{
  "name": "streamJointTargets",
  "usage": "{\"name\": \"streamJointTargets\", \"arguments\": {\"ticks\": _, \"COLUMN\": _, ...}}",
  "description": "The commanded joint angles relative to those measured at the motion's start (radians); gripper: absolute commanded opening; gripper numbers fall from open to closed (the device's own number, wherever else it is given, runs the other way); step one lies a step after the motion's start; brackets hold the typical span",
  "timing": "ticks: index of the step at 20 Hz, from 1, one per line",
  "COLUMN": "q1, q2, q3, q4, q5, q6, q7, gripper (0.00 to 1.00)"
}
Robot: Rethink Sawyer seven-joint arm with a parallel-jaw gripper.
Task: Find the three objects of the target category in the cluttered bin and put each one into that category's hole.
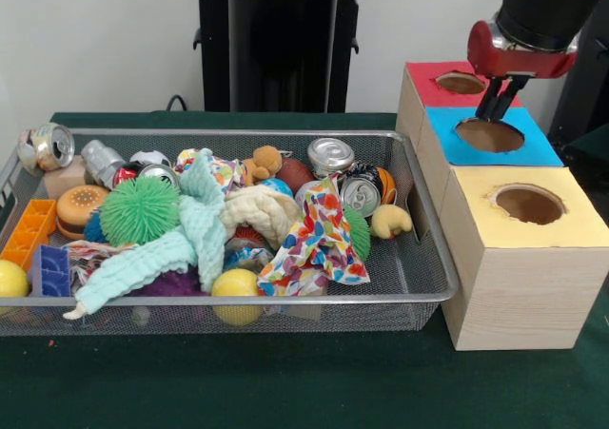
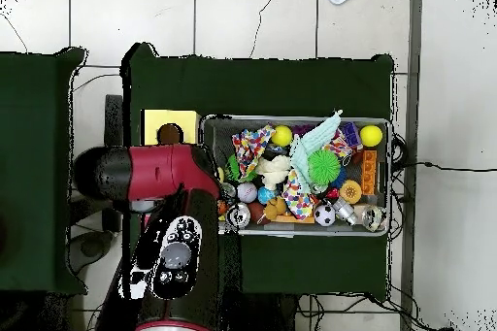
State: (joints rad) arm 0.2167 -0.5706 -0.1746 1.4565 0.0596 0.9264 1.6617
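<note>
The tool [image 1: 496, 108] hangs over the blue-surround hole [image 1: 489, 135], its dark fingers close together with nothing visible between them. The wire bin [image 1: 430, 258] sits left of the boxes on the green counter [image 1: 285, 381], cluttered with cans, balls and cloths; no water bottles can be made out.

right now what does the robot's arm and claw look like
The arm has glossy red shells over black joint sections. In the overhead view its black link carries a white-edged panel with round grey controls. The claw is a red wrist block with thin dark fingers below. No loose cables show on the arm.
</note>
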Motion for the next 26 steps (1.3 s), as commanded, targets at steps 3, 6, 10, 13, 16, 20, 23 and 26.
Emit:
{"name": "streamJointTargets", "arguments": {"ticks": 3, "q1": -0.075, "q2": -0.050, "q3": 0.017, "q4": 0.013, "q5": -0.050, "q6": 0.112, "q7": 0.043, "gripper": 0.00}}
{"name": "streamJointTargets", "arguments": {"ticks": 6, "q1": -0.142, "q2": -0.137, "q3": 0.016, "q4": 0.039, "q5": -0.077, "q6": 0.167, "q7": -0.085, "gripper": 0.00}}
{"name": "streamJointTargets", "arguments": {"ticks": 10, "q1": -0.252, "q2": -0.221, "q3": 0.043, "q4": 0.030, "q5": -0.116, "q6": 0.232, "q7": -0.253, "gripper": 0.00}}
{"name": "streamJointTargets", "arguments": {"ticks": 13, "q1": -0.340, "q2": -0.268, "q3": 0.094, "q4": 0.036, "q5": -0.103, "q6": 0.213, "q7": -0.311, "gripper": 0.00}}
{"name": "streamJointTargets", "arguments": {"ticks": 16, "q1": -0.426, "q2": -0.267, "q3": 0.163, "q4": 0.038, "q5": -0.105, "q6": 0.172, "q7": -0.362, "gripper": 0.00}}
{"name": "streamJointTargets", "arguments": {"ticks": 20, "q1": -0.548, "q2": -0.193, "q3": 0.248, "q4": 0.049, "q5": -0.110, "q6": 0.057, "q7": -0.382, "gripper": 0.00}}
{"name": "streamJointTargets", "arguments": {"ticks": 23, "q1": -0.622, "q2": -0.126, "q3": 0.314, "q4": 0.042, "q5": -0.134, "q6": -0.026, "q7": -0.399, "gripper": 0.00}}
{"name": "streamJointTargets", "arguments": {"ticks": 26, "q1": -0.672, "q2": -0.082, "q3": 0.366, "q4": 0.032, "q5": -0.172, "q6": -0.085, "q7": -0.411, "gripper": 0.00}}
